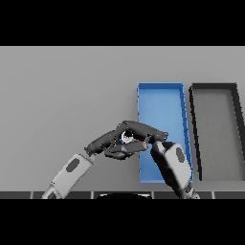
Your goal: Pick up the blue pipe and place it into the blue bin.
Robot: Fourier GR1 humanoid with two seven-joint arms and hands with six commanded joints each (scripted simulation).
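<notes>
While my right hand (139, 130) curls its fingers round what I take for the pipe (127, 138), a pale bit at the bin's (160, 98) left wall, my left hand (112, 142) lies relaxed beneath. Moving it over the bin and release inside remain.

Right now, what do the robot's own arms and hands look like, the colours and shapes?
Both arms are boxy, light grey and white segments with rounded edges. The left arm carries a dark oval marking on its forearm; the right arm has a similar dark oval patch. Each ends in a dark charcoal hand with slim fingers: the left hand and the right hand. No cables or sleeves show.
</notes>
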